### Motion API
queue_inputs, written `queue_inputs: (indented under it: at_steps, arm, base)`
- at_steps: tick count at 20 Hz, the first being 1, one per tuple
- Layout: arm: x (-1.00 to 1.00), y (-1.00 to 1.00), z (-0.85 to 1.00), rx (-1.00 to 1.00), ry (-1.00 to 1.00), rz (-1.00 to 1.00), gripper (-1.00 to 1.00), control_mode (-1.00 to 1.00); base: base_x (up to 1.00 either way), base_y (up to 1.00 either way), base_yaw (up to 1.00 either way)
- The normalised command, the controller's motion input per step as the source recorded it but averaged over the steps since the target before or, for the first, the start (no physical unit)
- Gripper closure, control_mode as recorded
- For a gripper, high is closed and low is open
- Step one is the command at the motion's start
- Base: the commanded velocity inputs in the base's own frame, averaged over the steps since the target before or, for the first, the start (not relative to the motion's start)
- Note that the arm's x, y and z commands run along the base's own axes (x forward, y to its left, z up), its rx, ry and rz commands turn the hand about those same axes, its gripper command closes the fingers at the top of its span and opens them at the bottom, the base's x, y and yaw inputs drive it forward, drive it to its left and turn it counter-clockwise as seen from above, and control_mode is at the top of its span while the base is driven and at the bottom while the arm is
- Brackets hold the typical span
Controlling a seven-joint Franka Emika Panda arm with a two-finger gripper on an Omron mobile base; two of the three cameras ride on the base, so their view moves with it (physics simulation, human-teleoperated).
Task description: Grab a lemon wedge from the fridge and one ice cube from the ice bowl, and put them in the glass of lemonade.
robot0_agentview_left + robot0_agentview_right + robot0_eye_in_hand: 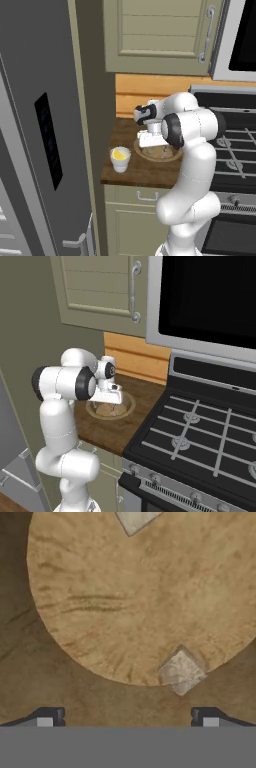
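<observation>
- Clearly the step in hand looks like the ice pick-up: the two-finger gripper (156,146) hangs over the wide, shallow, brownish see-through ice bowl (172,156), jaws spread wide apart and holding nothing.
- Far left stands the tall grey metallic fridge (35,150) with its dark door panel; no lemon wedge can be made out there.
- Just right of the fridge, near the counter's front edge, sits the small whitish tumbler of pale yellow lemonade (120,158), with something bright yellow at its surface; whether that is the wedge I cannot tell.
- Right of the tumbler is the bowl on the dark wooden counter (132,175). In the hand view a pale, squarish ice cube (181,672) lies by the bowl's inner edge, well off-centre ahead of the dark finger tips (50,717), almost in line with the right one; a second cube (134,519) lies well apart.
- To do it well, I would centre the jaws on the nearer cube before lowering, since the bowl wall beside it could catch a finger.
- Open room: the tumbler is close by, so the carry seems short; the black gas stove (210,431) bounds the counter on the right.
</observation>
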Motion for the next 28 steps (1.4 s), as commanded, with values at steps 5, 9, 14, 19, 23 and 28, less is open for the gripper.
queue_inputs:
  at_steps: [5,9,14,19,23,28]
  arm:
    - [-0.09,-0.09,0.05,0.0,0.0,-0.07,-1.0,-1.0]
    - [-0.17,-0.1,-0.2,0.0,0.0,-0.08,-1.0,-1.0]
    - [-0.18,-0.02,-0.1,0.0,-0.09,-0.04,-1.0,-1.0]
    - [-0.09,0.0,-0.01,-0.02,-0.17,0.0,-1.0,-1.0]
    - [0.0,0.0,-0.19,-0.02,0.0,0.0,-1.0,-1.0]
    - [0.0,0.0,-0.19,-0.06,-0.01,0.0,-1.0,-1.0]
  base:
    - [0.0,0.0,0.0]
    - [0.0,0.0,0.0]
    - [0.0,0.0,0.0]
    - [0.0,0.0,0.0]
    - [0.0,0.0,0.0]
    - [0.0,0.0,0.0]
